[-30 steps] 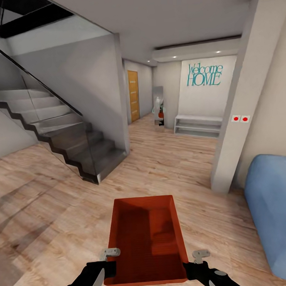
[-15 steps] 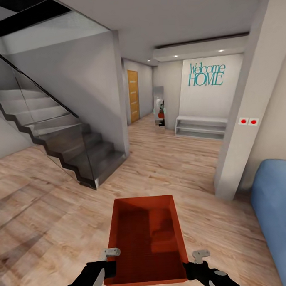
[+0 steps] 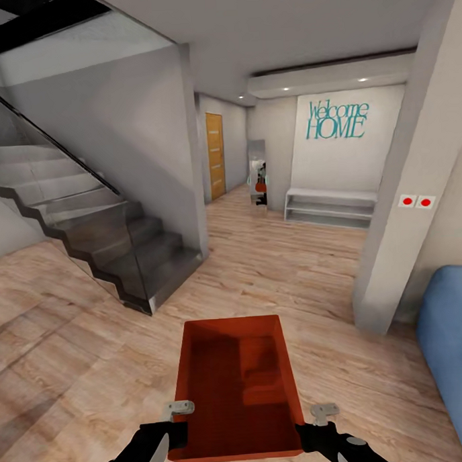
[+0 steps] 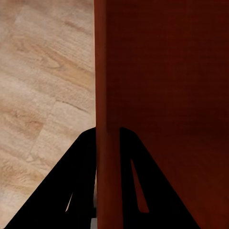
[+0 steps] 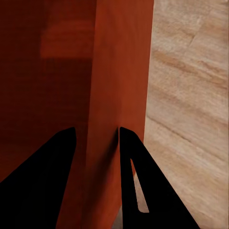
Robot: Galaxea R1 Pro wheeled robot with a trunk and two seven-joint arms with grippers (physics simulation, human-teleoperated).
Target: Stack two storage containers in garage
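So the robot's got one storage container [image 3: 234,385], a red-orange open-top bin, held out in front of its trunk between both arms, up off the light wood-plank floor [image 3: 75,345]. The left tool [image 3: 174,432] is pinching the bin's left long wall near the close corner, and the left wrist view makes it pretty clear: one dark finger [image 4: 78,191] outside the thin wall, the other inside, pressed right against it. Same deal on the other side, the right tool [image 3: 313,429] is clamped on the right wall, with its fingers [image 5: 136,186] straddling the rim in the right wrist view and planks showing past the wall. Bin looks empty, just shadow inside. Ahead of the tools and off to the left there's a grey staircase [image 3: 117,243] with a glass balustrade. Straight ahead, well beyond the bin, a hallway with a wooden door [image 3: 215,156], a white wall with teal "Welcome HOME" lettering [image 3: 337,119] and a low white shelf unit [image 3: 331,205] under it. To the right of the right tool there's a beige pillar [image 3: 408,203] with two red buttons, and the edge of a blue sofa [image 3: 455,355] just past it.
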